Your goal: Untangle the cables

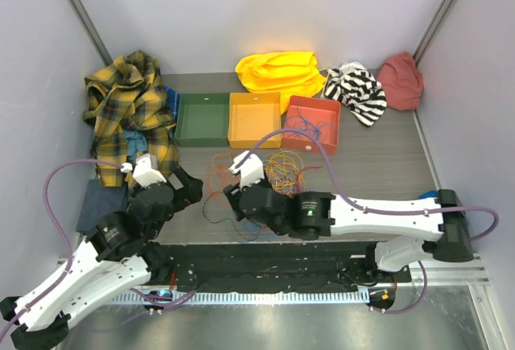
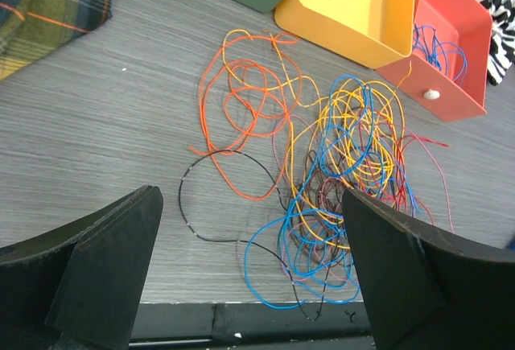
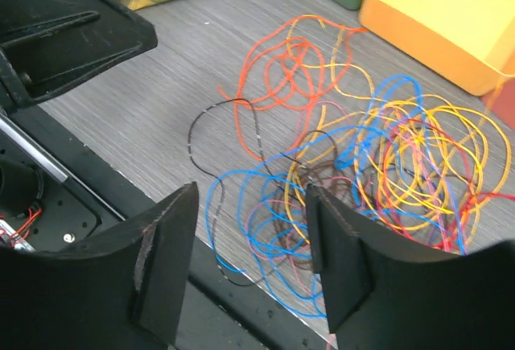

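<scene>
The cables [image 1: 265,179] lie as one tangled heap of thin orange, yellow, blue, red, pink and black wires on the grey table, in front of the bins. They also show in the left wrist view [image 2: 322,173] and in the right wrist view [image 3: 346,165]. My left gripper [image 2: 249,273] is open and empty, above the heap's near left side. My right gripper [image 3: 249,245] is open and empty, over the blue loops at the heap's near edge. More blue wire lies in the red bin [image 1: 312,123].
A green bin [image 1: 203,119], an orange bin [image 1: 254,120] and the red bin stand in a row behind the heap. Plaid cloth [image 1: 133,105] lies at the left; yellow [image 1: 280,70], striped [image 1: 356,89] and red [image 1: 400,80] cloths lie at the back. The table's black front edge [image 1: 265,249] is close.
</scene>
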`<state>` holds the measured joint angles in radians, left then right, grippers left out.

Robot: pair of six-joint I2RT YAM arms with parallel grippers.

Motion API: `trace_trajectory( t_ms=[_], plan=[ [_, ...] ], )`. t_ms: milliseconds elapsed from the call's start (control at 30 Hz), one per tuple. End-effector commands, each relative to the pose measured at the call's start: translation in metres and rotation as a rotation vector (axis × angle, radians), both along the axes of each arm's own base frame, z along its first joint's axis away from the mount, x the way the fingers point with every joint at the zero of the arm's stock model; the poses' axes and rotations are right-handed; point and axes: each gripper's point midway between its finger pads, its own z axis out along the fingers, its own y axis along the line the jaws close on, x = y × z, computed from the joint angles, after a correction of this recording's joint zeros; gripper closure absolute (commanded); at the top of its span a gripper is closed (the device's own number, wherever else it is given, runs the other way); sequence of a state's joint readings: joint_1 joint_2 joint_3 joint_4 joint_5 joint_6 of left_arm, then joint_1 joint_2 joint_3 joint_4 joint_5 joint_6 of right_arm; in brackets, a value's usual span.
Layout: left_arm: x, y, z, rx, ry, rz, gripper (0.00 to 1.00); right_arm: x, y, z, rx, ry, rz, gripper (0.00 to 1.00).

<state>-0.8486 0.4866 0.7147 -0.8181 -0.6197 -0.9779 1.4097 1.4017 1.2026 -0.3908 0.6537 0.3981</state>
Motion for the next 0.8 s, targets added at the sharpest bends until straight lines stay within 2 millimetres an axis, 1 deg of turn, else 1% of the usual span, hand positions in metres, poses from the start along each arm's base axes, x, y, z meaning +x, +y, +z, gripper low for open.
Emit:
trace_trajectory(
  t_ms=[0,33,100,133,167,200,233,267,300,333,367,400,433,467,500,533,567,633,667,767],
  plan=[
    [0.009,-0.019,-0.004,-0.021,0.000,-0.034,0.00,-0.001,-0.017,-0.026,-0.011,0.048,-0.056,0.40],
    [0.009,-0.023,-0.008,-0.022,0.010,-0.045,0.00,-0.005,-0.017,-0.036,-0.022,0.070,-0.039,0.42],
    [0.009,-0.037,-0.022,-0.026,0.048,-0.093,0.00,-0.007,-0.017,-0.041,-0.008,0.090,-0.050,0.42],
    [0.009,-0.044,-0.028,-0.029,0.062,-0.117,0.00,-0.005,-0.021,-0.045,-0.014,0.086,-0.064,0.42],
    [0.004,-0.055,-0.035,-0.043,0.093,-0.173,0.00,-0.004,-0.023,-0.045,-0.009,0.079,-0.074,0.42],
    [0.006,-0.064,-0.049,-0.034,0.122,-0.194,0.01,-0.003,-0.025,-0.045,-0.007,0.072,-0.081,0.43],
    [0.005,-0.072,-0.053,-0.044,0.141,-0.223,0.02,-0.001,-0.028,-0.043,-0.002,0.065,-0.091,0.43],
    [0.002,-0.081,-0.058,-0.052,0.165,-0.266,0.04,0.001,-0.030,-0.042,0.000,0.054,-0.102,0.43],
    [0.003,-0.087,-0.069,-0.021,0.199,-0.283,0.06,0.002,-0.031,-0.040,0.006,0.049,-0.111,0.43],
    [0.008,-0.093,-0.066,-0.024,0.188,-0.293,0.09,0.002,-0.035,-0.037,0.014,0.045,-0.119,0.44],
    [0.011,-0.097,-0.068,-0.011,0.193,-0.298,0.11,0.004,-0.038,-0.036,0.019,0.037,-0.133,0.44],
    [0.014,-0.099,-0.077,0.032,0.216,-0.310,0.13,0.005,-0.041,-0.036,0.024,0.034,-0.142,0.45],
    [0.018,-0.105,-0.073,0.034,0.210,-0.316,0.18,0.005,-0.043,-0.035,0.037,0.037,-0.152,0.45],
    [0.021,-0.108,-0.075,0.046,0.215,-0.324,0.21,0.006,-0.047,-0.028,0.062,0.031,-0.164,0.46],
    [0.021,-0.112,-0.086,0.075,0.249,-0.345,0.23,0.005,-0.051,-0.030,0.064,0.031,-0.170,0.46],
    [0.023,-0.118,-0.086,0.071,0.252,-0.361,0.27,0.006,-0.055,-0.027,0.083,0.031,-0.182,0.46],
    [0.023,-0.123,-0.089,0.073,0.266,-0.377,0.30,0.006,-0.061,-0.020,0.106,0.024,-0.189,0.46],
    [0.021,-0.130,-0.103,0.082,0.314,-0.402,0.38,0.006,-0.068,-0.020,0.115,0.021,-0.193,0.46],
    [0.020,-0.133,-0.108,0.085,0.330,-0.409,0.40,0.005,-0.071,-0.015,0.134,0.022,-0.197,0.46],
    [0.019,-0.138,-0.118,0.071,0.352,-0.425,0.44,0.005,-0.078,-0.018,0.133,0.023,-0.205,0.46]
  ],
)
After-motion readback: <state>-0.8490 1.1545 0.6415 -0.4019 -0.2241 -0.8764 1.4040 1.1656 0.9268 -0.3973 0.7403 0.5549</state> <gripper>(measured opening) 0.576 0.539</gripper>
